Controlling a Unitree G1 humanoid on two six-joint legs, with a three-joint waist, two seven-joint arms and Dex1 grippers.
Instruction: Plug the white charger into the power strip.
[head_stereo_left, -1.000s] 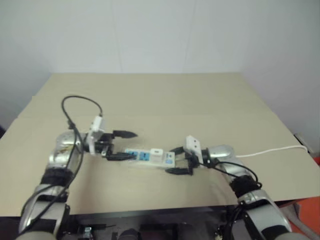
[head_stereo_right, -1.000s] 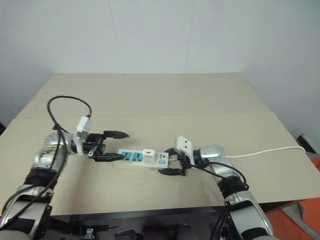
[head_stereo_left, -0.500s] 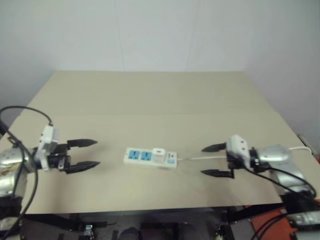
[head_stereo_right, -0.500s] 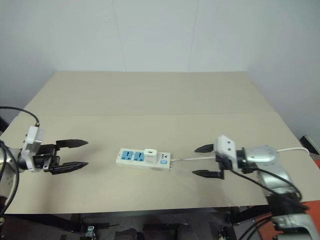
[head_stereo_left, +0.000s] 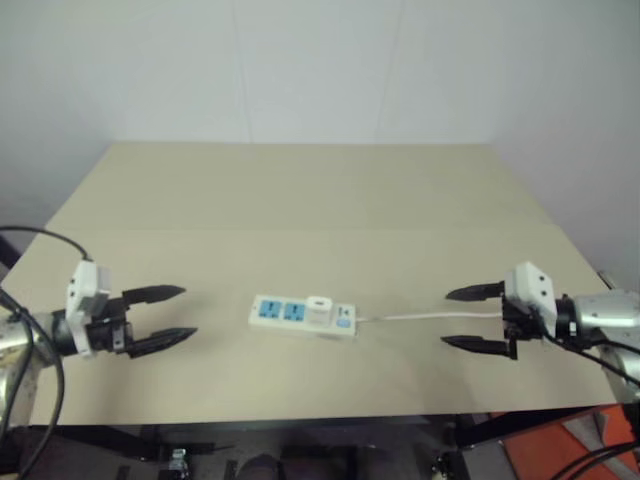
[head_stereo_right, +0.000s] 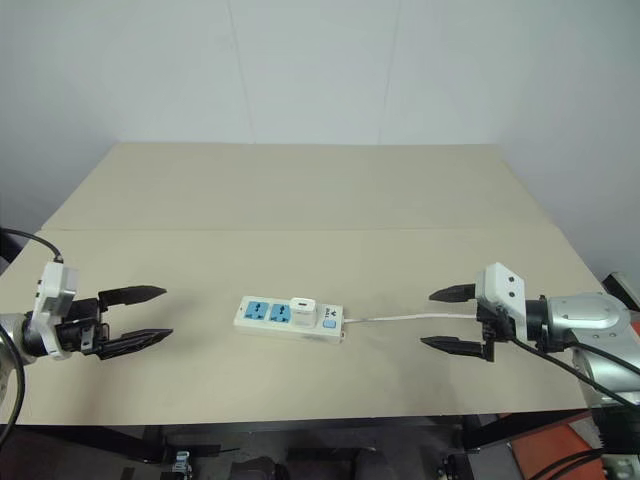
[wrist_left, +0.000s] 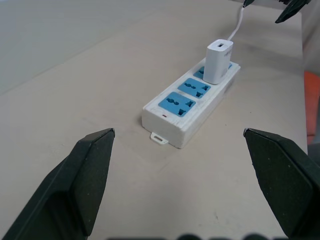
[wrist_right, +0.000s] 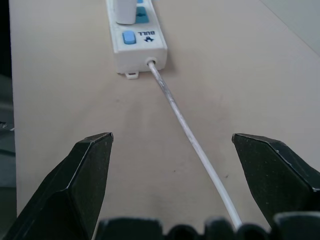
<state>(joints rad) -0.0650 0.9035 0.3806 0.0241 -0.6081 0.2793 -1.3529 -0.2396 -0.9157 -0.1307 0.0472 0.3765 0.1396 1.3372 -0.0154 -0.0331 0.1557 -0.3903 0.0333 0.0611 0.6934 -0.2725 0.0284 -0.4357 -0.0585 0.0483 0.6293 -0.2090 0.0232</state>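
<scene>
Left eye view: left gripper (head_stereo_left: 175, 313) hangs over the near left part of the counter (head_stereo_left: 300, 190), jaws spread wide, holding nothing, pointing toward the strip (head_stereo_left: 301, 316). It is well apart from the strip.

Strip lies flat near the front middle of the counter, long axis running left to right. Two blue sockets at its left end are bare. The charger (head_stereo_left: 318, 306) stands upright in the next socket, seated in the strip. A blue button sits at the strip's right end.

Cord (head_stereo_left: 430, 316) leaves the right end of the strip and runs along the counter to the right, passing between the right gripper's fingers.

Right gripper (head_stereo_left: 470, 318) hangs over the near right part of the counter, jaws spread wide, holding nothing, pointing back toward the strip. It is well apart from the strip.

Left wrist view: charger (wrist_left: 218, 61) upright in the third socket from the near end, two bare blue sockets before it.

Right wrist view: cord (wrist_right: 190, 136) runs from the strip's end (wrist_right: 139, 42) toward the camera, between the fingers, touching neither.
</scene>
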